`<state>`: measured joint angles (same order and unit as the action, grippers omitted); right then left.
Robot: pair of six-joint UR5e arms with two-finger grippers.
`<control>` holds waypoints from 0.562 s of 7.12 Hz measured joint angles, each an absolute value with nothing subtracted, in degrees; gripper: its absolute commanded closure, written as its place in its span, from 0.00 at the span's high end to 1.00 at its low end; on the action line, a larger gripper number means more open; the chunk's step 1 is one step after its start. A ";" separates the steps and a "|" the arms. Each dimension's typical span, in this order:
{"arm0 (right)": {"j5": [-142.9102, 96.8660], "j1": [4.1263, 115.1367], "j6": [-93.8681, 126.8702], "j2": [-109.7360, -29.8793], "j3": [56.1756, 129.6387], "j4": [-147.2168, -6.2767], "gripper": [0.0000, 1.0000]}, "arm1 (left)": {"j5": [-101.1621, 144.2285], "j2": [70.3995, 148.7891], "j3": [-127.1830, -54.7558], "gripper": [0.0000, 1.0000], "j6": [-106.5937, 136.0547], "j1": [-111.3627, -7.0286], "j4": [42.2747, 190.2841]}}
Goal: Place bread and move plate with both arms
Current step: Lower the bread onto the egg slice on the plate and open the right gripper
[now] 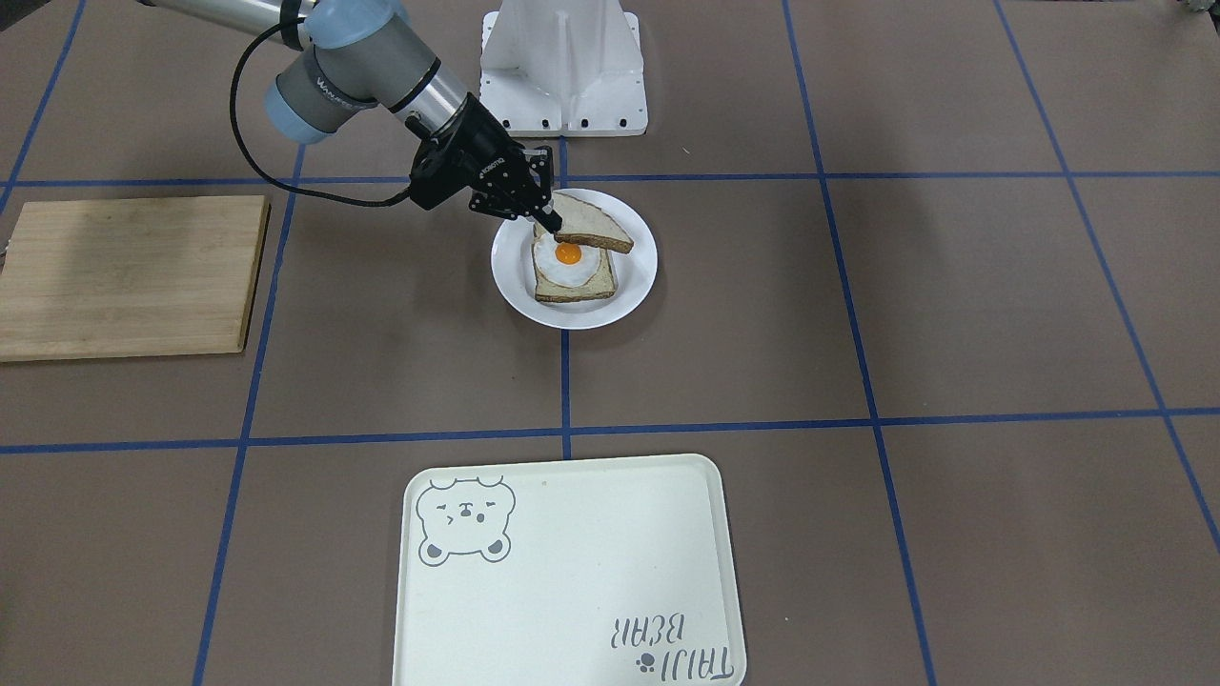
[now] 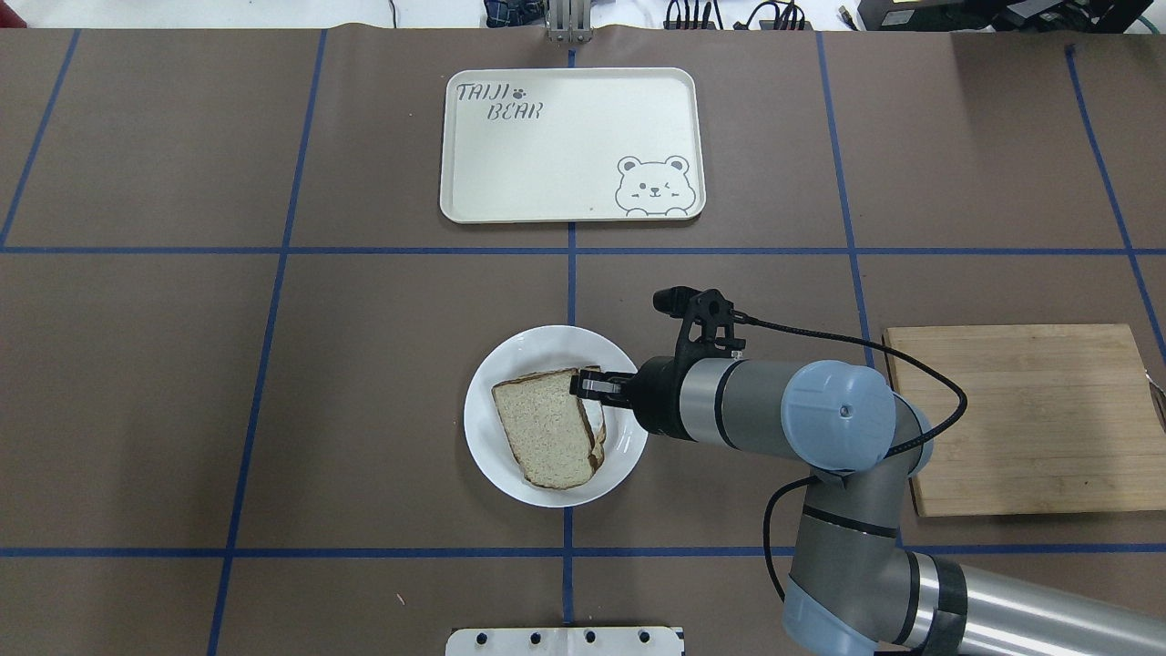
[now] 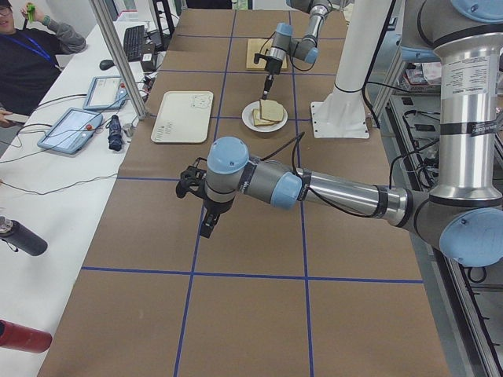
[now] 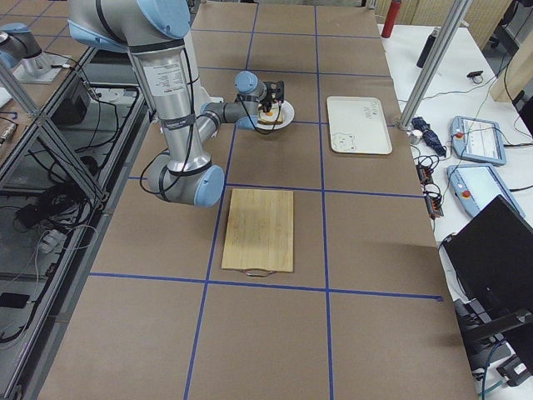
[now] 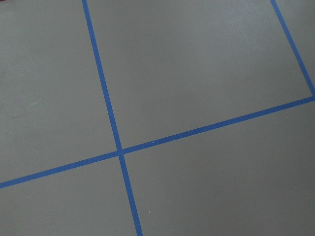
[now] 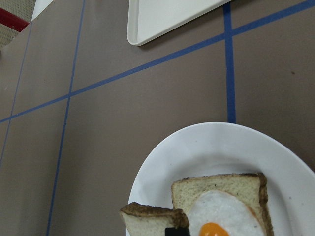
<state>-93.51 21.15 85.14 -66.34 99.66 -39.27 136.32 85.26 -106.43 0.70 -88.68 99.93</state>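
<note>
The white plate (image 1: 515,286) sits at the table's middle and holds a paler slice topped with a fried egg (image 1: 572,272). My right gripper (image 1: 548,221) is shut on one edge of the bread (image 1: 593,229) and holds it tilted just over the egg slice. From overhead the bread (image 2: 547,428) covers the egg slice on the plate (image 2: 510,351), with the right gripper (image 2: 588,383) at its right edge. The right wrist view shows the bread's corner (image 6: 152,219) and the egg (image 6: 216,221). My left gripper (image 3: 206,228) hangs over bare table, far from the plate; I cannot tell if it is open.
A cream tray with a bear drawing (image 2: 569,146) lies beyond the plate. A wooden cutting board (image 2: 1020,419) lies on the right arm's side. The white pedestal base (image 1: 562,67) stands behind the plate. Blue tape lines cross the brown table.
</note>
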 measured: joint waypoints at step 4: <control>-92.81 22.38 84.52 -64.95 94.23 -38.90 0.00 | 136.32 85.27 -106.44 0.98 0.70 -88.68 99.99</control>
